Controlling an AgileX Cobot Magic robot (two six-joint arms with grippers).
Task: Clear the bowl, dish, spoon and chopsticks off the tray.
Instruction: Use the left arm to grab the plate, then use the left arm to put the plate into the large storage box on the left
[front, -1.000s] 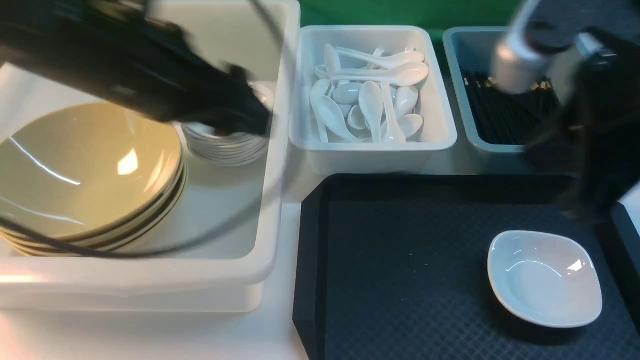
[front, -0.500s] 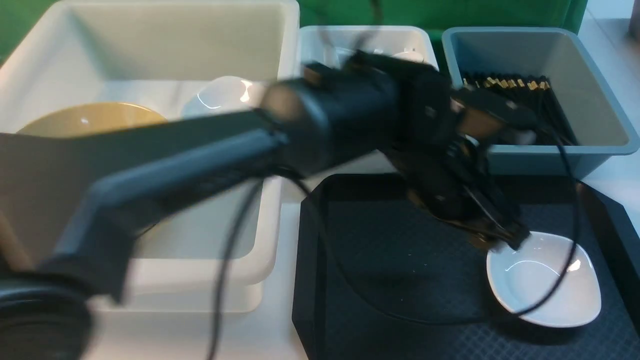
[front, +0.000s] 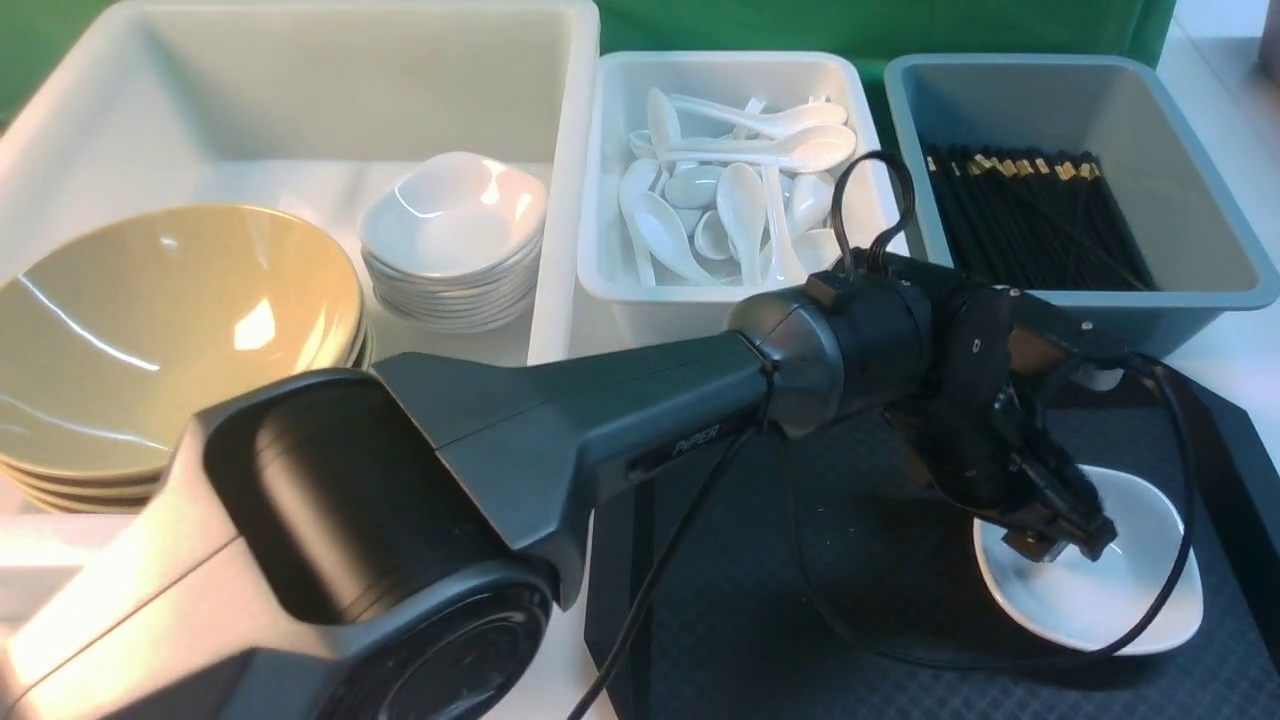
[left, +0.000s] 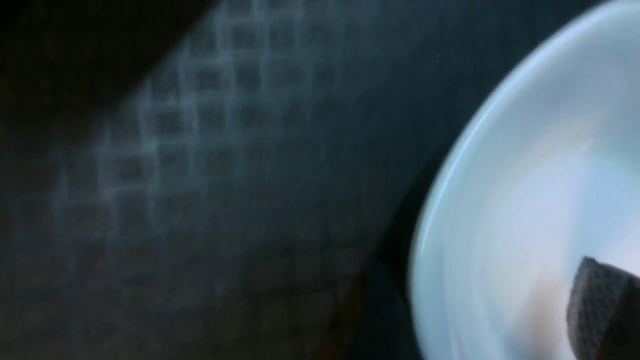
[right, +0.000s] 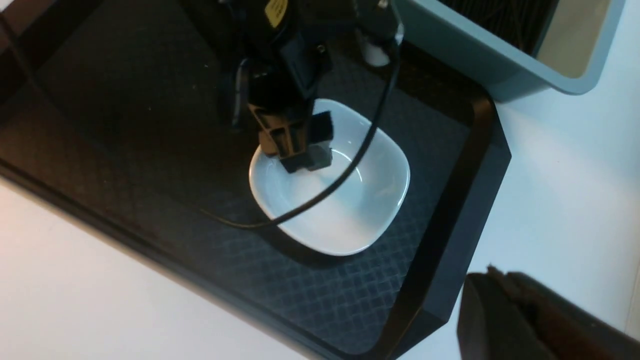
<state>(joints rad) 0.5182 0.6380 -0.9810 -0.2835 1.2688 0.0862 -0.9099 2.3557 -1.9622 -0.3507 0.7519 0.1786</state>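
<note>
The dish sits in the near right part of the tray, near its right rim. My left end effector is released, jaws astride the dish's left rim, one pad inside the hollow. Open textured floor runs from there to the tray's left rim. My right end effector is clenched shut over the tabletop, off the tray's right edge. Beyond the left edge, a white tub holds the bowl topping a stack beside small white dishes. A white bin holds spoons, and a grey-blue bin holds chopsticks.
</note>
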